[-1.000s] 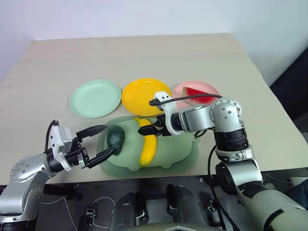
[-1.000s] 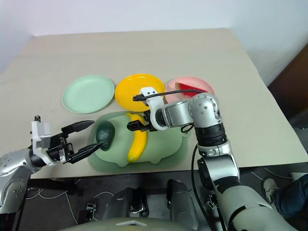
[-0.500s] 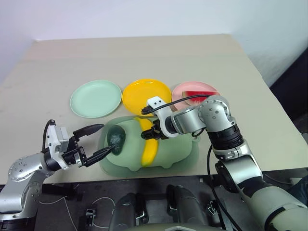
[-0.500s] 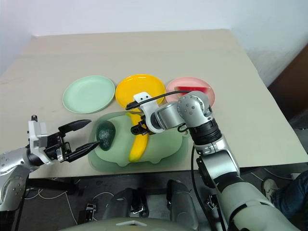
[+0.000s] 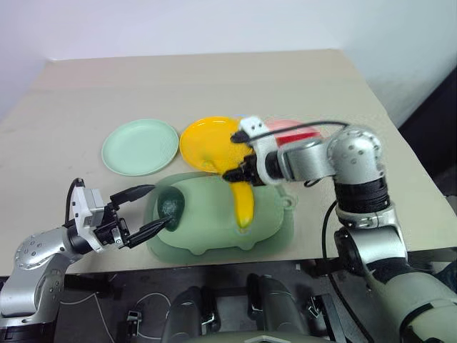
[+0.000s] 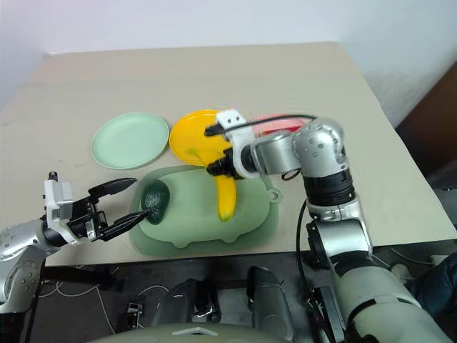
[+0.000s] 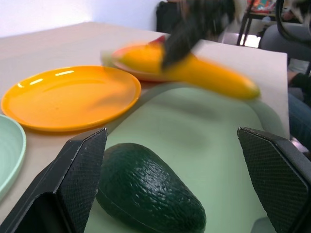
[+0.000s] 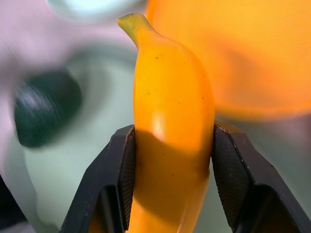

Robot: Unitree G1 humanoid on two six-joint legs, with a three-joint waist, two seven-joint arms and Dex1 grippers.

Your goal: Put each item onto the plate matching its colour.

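The right gripper (image 5: 239,174) is clamped on the banana (image 5: 244,202). In the right wrist view the two black pads (image 8: 127,167) press on both sides of the yellow skin, so it's a firm pinch round the fat middle part. The banana hangs from the jaws w/ its long axis going far-to-near, low tip pointing at the near side, over the pig-shaped tray (image 5: 271,232). It looks lifted off the tray, not lying on it.

The key thing for the next move: the yellow plate (image 5: 203,143) sits just on the far-left side of the held banana, v. close. So the right arm only needs a short carry away and a bit left, then let go. The right arm is the one that is nearer to that plate, and it has the fruit already.

The left gripper (image 5: 146,209) is wide open, holding nothing. Its two fingers (image 7: 80,179) stand on either side of the avocado (image 5: 171,206), which lies in the left part of the tray. In the left wrist view the avocado is between the tips but I can't see them touching it. The avocado's long axis runs approx. far-to-near. The mint green plate (image 5: 140,146) is beyond it, on the far-left, close to the tray, so the left arm is nearer to that one.

The pink plate (image 5: 285,127) is mostly hidden behind the right arm. A bit of red watermelon wedge (image 5: 300,134) shows on it, so that one looks done.
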